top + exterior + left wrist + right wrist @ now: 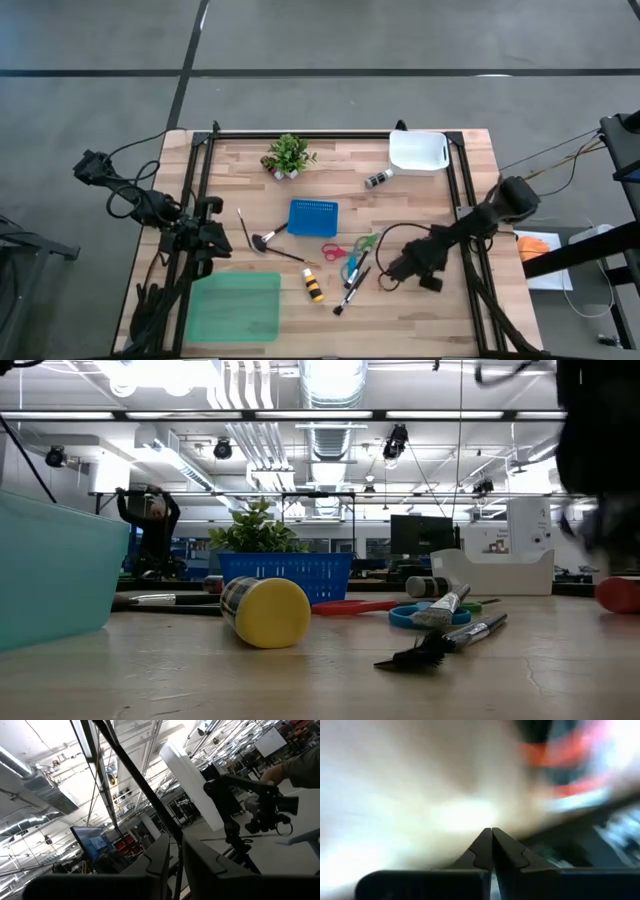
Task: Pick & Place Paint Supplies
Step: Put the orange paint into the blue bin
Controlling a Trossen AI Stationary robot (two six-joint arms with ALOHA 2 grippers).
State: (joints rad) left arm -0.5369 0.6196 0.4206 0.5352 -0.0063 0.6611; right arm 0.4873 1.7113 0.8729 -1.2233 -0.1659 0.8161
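The paint supplies lie mid-table. A yellow-capped bottle (314, 285) (265, 612) lies on its side, with dark-handled brushes (262, 240) (350, 290) near it. Red scissors (333, 251), green scissors (366, 242) and blue scissors (350, 268) lie flat beside them. Another small bottle (378, 179) lies farther back. My right gripper (388, 272) (492, 831) is shut and empty; it points down just right of the scissors and the brush. My left gripper (212, 243) (175, 840) waits at the table's left, tipped upward, with a narrow gap between its fingers and nothing in it.
A blue basket (313, 217) stands mid-table and a green bin (237, 307) at the near left. A white container (418, 152) is at the far right, a potted plant (288, 155) at the far middle. Black frame rails (462, 200) run along both sides.
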